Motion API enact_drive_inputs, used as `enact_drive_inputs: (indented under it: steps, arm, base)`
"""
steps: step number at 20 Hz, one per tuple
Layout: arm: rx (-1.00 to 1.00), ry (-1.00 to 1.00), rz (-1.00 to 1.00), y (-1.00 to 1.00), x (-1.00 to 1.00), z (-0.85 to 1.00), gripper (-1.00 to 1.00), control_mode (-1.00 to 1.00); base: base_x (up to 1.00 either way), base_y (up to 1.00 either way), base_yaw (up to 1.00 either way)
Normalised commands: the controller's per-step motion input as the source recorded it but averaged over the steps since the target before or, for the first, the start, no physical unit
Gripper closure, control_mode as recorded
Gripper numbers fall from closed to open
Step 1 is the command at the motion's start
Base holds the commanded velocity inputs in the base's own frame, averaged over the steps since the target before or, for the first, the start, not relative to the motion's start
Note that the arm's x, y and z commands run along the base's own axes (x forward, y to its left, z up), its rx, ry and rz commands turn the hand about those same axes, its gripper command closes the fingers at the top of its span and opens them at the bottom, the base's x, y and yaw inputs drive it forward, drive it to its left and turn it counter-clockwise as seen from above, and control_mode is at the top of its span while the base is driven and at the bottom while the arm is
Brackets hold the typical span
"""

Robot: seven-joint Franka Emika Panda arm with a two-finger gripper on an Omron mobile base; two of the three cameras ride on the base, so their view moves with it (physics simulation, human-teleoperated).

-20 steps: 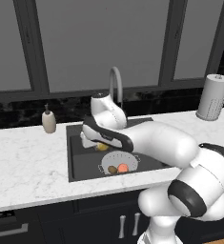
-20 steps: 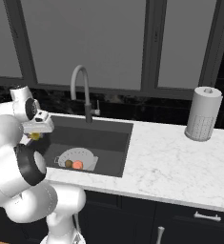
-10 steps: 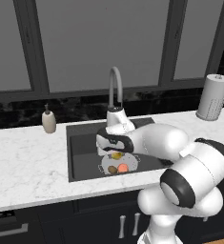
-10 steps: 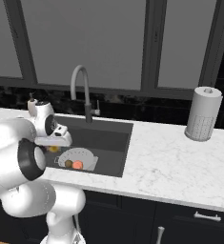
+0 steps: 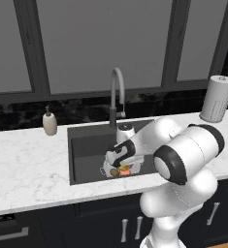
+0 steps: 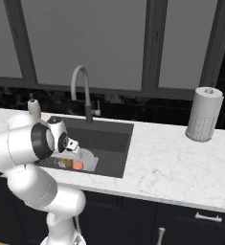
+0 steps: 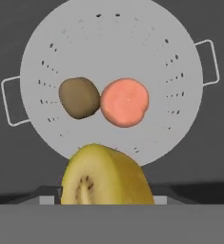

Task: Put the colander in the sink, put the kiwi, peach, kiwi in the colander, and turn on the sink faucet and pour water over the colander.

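Sink (image 5: pixel 86 145) set in the counter (image 5: pixel 23 164); arm (image 5: pixel 183 150) covers its right part. Colander (image 7: pixel 111 62) on the sink floor near the front edge, partly hidden by the hand in both base views. Inside it, whole brown kiwi (image 7: pixel 79 97) touching peach (image 7: pixel 125 102). Gripper (image 7: pixel 106 198) clasps a cut yellow kiwi (image 7: pixel 106 176) above the colander's near rim; fingertips hidden. A second ago the hand was higher, at the sink's left edge.
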Motion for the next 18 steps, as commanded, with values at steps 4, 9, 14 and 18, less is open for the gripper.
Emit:
enact_drive_inputs:
  steps: [4, 9, 14, 18]
  arm:
    - [0.0, 0.0, -0.02, 0.0, 0.51, -0.44, 1.0, -1.0]
    - [0.0, 0.0, -0.02, 0.0, 0.5, -0.31, 1.0, -1.0]
    - [0.0, 0.0, -0.03, 0.0, 0.55, -0.29, -1.0, -1.0]
    - [0.0, 0.0, -0.02, -0.01, 0.28, -0.23, -1.0, -1.0]
  base:
    - [0.0, 0.0, 0.0]
    - [0.0, 0.0, 0.0]
    - [0.0, 0.0, 0.0]
    - [0.0, 0.0, 0.0]
